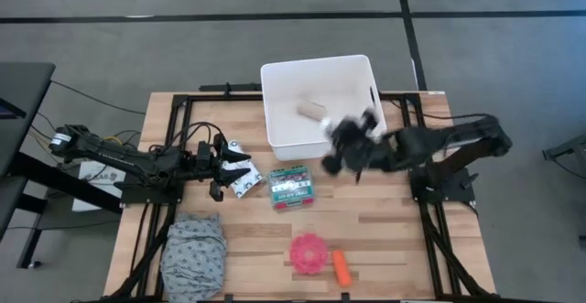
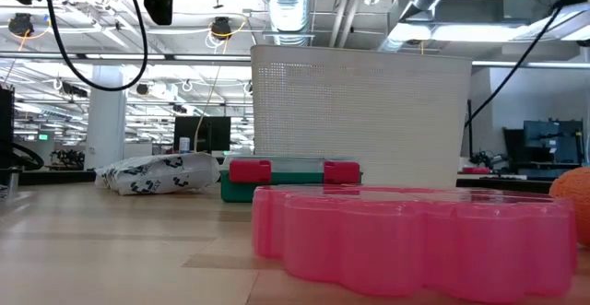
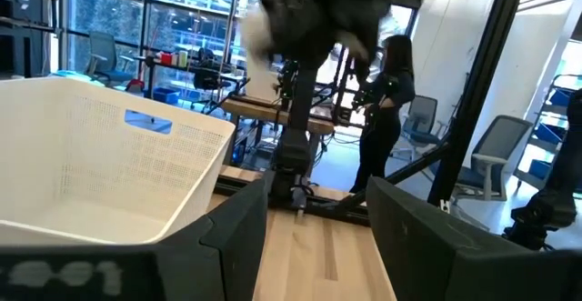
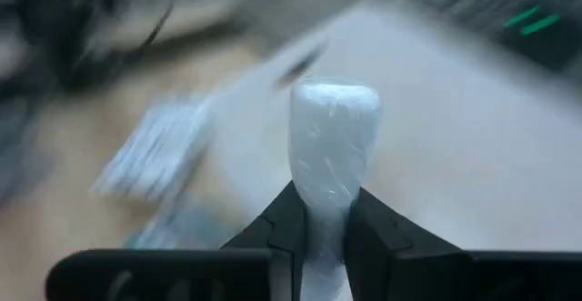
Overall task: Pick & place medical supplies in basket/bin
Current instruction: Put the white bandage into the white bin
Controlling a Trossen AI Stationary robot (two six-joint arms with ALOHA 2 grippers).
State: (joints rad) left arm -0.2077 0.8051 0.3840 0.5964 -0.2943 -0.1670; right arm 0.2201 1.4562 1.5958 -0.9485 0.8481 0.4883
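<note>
Right gripper point(image 4: 323, 219) is clamped on the low end of a small white cylinder point(image 4: 333, 137) near the tub's point(image 1: 275, 143) front edge. Looks light, slick in wrap; a mid-body hold seems safer. Left gripper point(image 1: 218, 164) part open, held high above the table.

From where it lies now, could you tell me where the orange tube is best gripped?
Grip the orange tube across its middle, coming straight down. It lies flat, its long axis running toward the table's near edge, and the pink disc sits close on one side, so close the fingers across its narrow width.
</note>
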